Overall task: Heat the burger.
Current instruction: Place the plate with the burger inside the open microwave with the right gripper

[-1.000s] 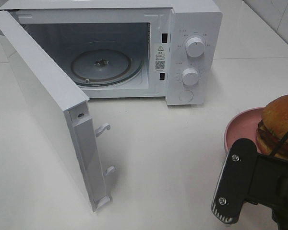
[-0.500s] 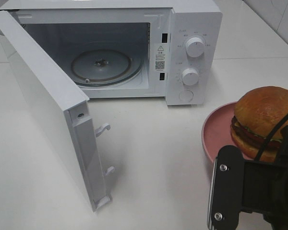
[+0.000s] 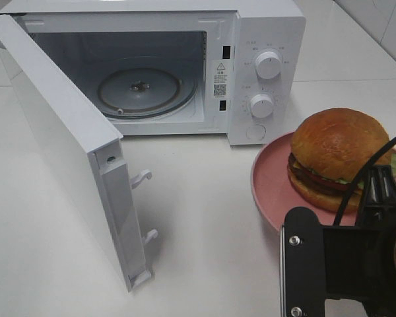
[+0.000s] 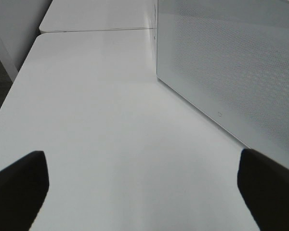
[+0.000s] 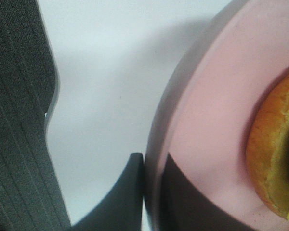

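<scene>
Now the round burger (image 3: 340, 155) with its shiny brown bun sits on a round pink plate (image 3: 267, 185), whose near rim the right gripper (image 5: 150, 192) pinches. Bare white table (image 3: 204, 218) lies between plate and open white microwave (image 3: 264, 39). The left gripper (image 4: 142, 192) gapes wide.

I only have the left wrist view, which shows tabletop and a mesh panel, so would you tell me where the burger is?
Observer: The burger sits on a pink plate held above the table, in front of the microwave and off to its right.
Operator: Thank you. Is the right gripper holding anything?
Observer: Yes. The right wrist view shows the right gripper pinching the plate's rim, with one finger on each side of it.
Operator: And is the microwave ready to load?
Observer: Its door stands wide open, so the glass turntable inside is exposed.
</scene>
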